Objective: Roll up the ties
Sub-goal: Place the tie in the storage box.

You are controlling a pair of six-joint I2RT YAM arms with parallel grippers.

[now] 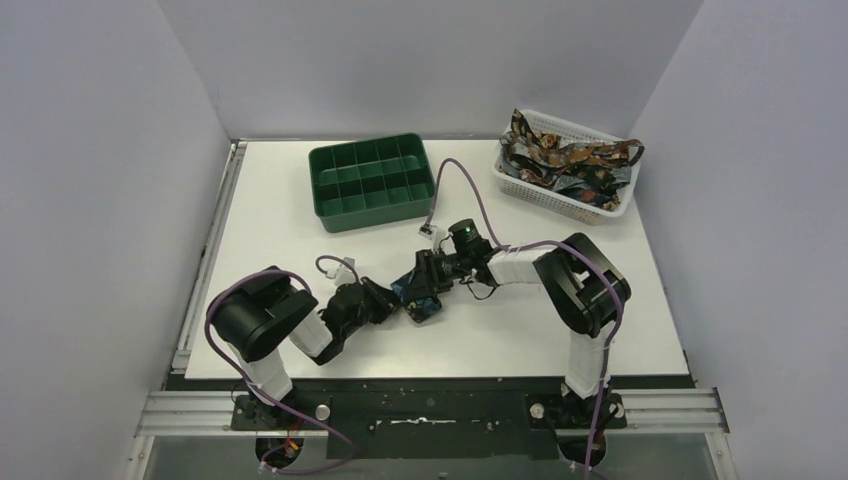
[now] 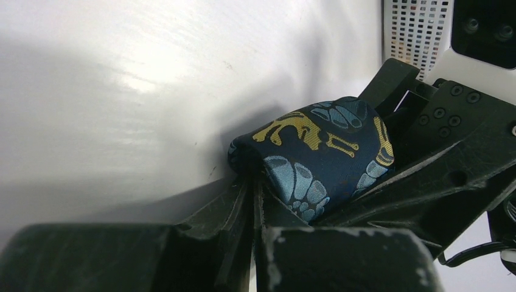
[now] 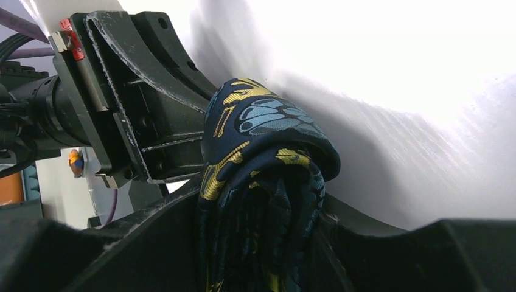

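Observation:
One tie (image 1: 421, 303), navy with blue and yellow figures, is rolled into a tight bundle just above the table between both arms. In the left wrist view the roll (image 2: 316, 152) rests over the right finger. My left gripper (image 2: 252, 179) is shut, its tips closed on the fold at the roll's left edge. In the right wrist view the roll (image 3: 261, 121) stands between my right gripper's (image 3: 261, 219) two fingers, which press on its sides. The left gripper's body is close behind it. More ties (image 1: 560, 155) lie heaped in the basket.
The white mesh basket (image 1: 610, 205) sits at the back right of the white table (image 1: 600, 320). A green compartment tray (image 1: 345, 218) stands at the back centre. Purple cables loop over both arms near the roll. Grey walls close in the sides.

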